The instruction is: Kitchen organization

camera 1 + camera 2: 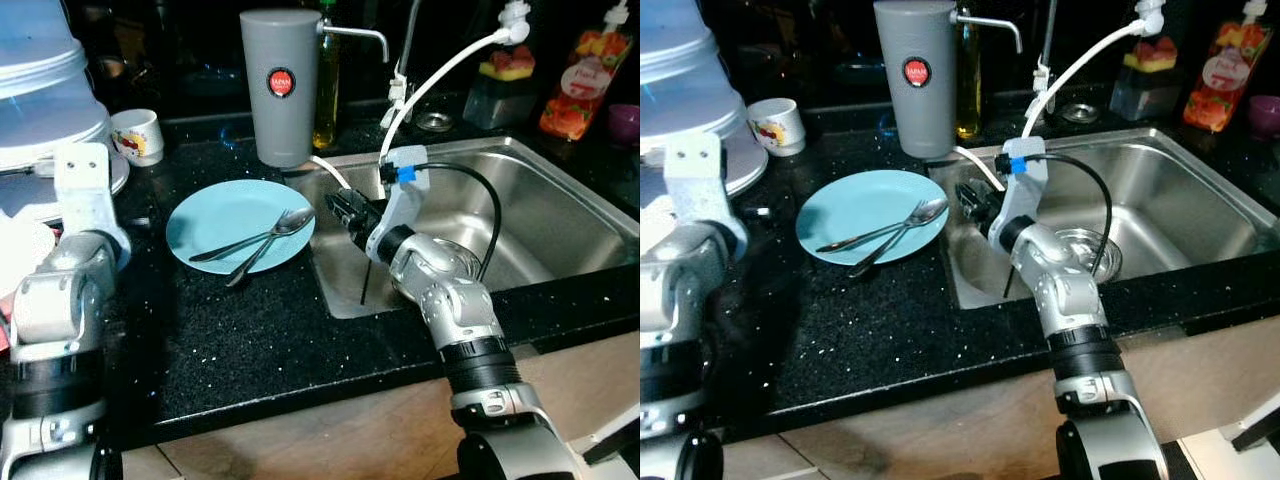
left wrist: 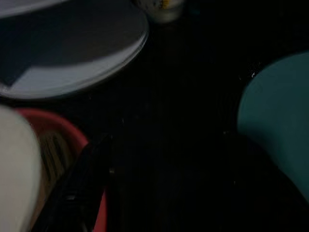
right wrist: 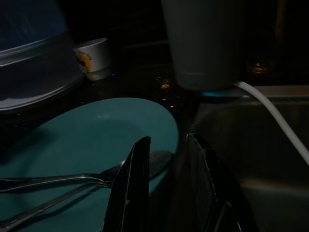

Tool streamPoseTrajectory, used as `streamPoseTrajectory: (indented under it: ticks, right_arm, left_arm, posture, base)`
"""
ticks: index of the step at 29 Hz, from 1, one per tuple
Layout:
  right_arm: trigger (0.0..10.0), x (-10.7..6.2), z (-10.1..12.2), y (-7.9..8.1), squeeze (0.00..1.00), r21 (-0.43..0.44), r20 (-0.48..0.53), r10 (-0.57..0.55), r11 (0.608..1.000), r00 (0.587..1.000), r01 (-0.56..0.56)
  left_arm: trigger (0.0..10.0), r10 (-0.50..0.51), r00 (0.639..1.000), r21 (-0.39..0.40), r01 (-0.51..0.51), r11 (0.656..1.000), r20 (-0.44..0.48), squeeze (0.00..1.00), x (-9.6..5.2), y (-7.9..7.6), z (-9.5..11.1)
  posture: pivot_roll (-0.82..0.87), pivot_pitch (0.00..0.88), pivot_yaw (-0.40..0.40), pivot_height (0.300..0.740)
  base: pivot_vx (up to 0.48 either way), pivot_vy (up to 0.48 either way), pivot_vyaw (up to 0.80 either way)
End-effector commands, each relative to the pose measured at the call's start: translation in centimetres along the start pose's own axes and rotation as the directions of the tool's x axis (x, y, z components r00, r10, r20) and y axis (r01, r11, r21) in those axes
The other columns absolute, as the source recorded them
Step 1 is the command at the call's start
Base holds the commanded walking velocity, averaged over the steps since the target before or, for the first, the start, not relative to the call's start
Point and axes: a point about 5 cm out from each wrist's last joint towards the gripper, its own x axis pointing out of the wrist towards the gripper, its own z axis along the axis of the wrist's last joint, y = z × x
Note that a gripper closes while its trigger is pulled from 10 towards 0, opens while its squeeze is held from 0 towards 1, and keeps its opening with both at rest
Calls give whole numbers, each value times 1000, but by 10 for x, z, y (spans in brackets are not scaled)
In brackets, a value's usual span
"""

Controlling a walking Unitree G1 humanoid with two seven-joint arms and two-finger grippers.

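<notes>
Black speckled stone countertop (image 1: 250, 340) runs across the lower half of the frame, with a stainless steel sink (image 1: 560, 215) set into it at the right and a tall grey canister (image 1: 280, 85) standing at the upper centre. Left of centre lies a light blue plate (image 1: 215, 215) carrying a fork (image 1: 240, 243) and a spoon (image 1: 268, 245), their heads toward the sink side, likely gathered there for washing or putting away. The right gripper (image 1: 345, 208) hovers at the sink's left rim, just beside the plate's right edge, its two black fingers (image 3: 133, 186) parted with nothing between them, aimed at the cutlery ends; this looks like a reach for the utensils or the plate. A white hose (image 1: 440, 80) arcs down behind it. At the frame's left edge the left arm hangs near a stack of white plates (image 1: 45, 130) and a small printed cup (image 1: 138, 135); whether the left gripper (image 2: 77, 193) is open cannot be told in the dark.
</notes>
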Motion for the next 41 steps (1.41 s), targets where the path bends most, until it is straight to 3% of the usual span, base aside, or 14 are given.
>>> streamPoseTrajectory:
  ticks: [1, 10, 22, 32, 41]
  right_arm:
    - [10000, -1, 0, 5, 0, 15, -8, 23, 1000, 1000, -23]
    - [10000, -7, -2, 20, 0, 9, -39, 145, 989, 989, -145]
    - [10000, -9, 0, 21, 0, 18, -40, 143, 990, 989, -143]
    - [10000, -9, 1, 23, 0, 38, -40, 157, 987, 987, -155]
    - [10000, -10, 2, 22, 0, 56, -34, 156, 986, 987, -154]
  left_arm:
    - [10000, 1, 999, -8, -2, 1000, -38, 0, -7, -3, -8]
    - [10000, -68, 989, -34, 64, 997, -129, 0, -20, -24, -28]
    - [10000, -111, 977, -54, 103, 993, -182, 0, -25, -34, -35]
    - [10000, -135, 945, -71, 119, 990, -298, 0, -26, -32, -50]
    - [10000, -106, 936, -71, 87, 994, -335, 0, -21, -24, -56]
  posture:
    - [-8, 62, 34, 740]
    - [-10, 66, 34, 740]
    - [-9, 71, 38, 740]
    - [-9, 69, 40, 740]
    - [-7, 62, 41, 740]
  base:
    - [0, 0, 0]
    - [0, 0, 0]
    - [0, 0, 0]
    - [0, 0, 0]
    - [0, 0, 0]
